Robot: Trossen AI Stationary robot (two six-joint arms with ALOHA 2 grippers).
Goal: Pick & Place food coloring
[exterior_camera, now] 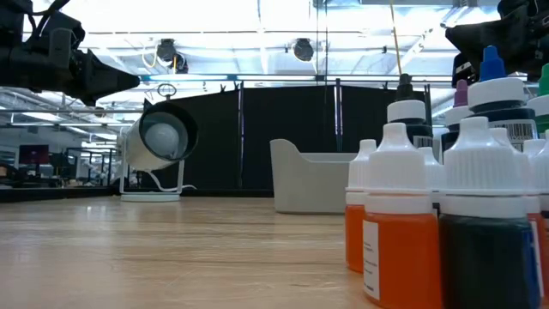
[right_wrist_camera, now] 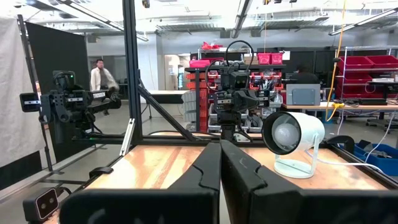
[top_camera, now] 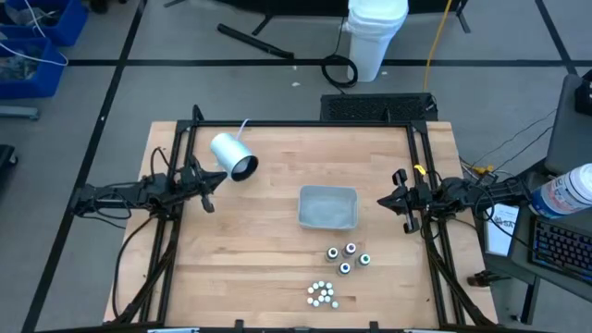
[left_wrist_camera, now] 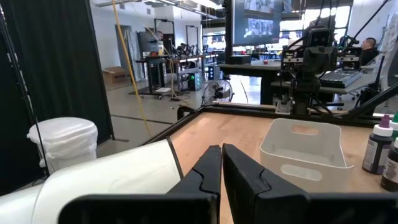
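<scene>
Bottles untouched; both claws closed, empty

Two dark jointed arms, black angular claw fingers.

A grey tray sits just right of the wooden table's centre. At its 5 o'clock stand the food coloring bottles, with smaller white ones nearer the 6 o'clock edge. A white cylinder lies at the tray's 10 o'clock. The left gripper waits at 9 o'clock, the right gripper at 3 o'clock.
</scene>
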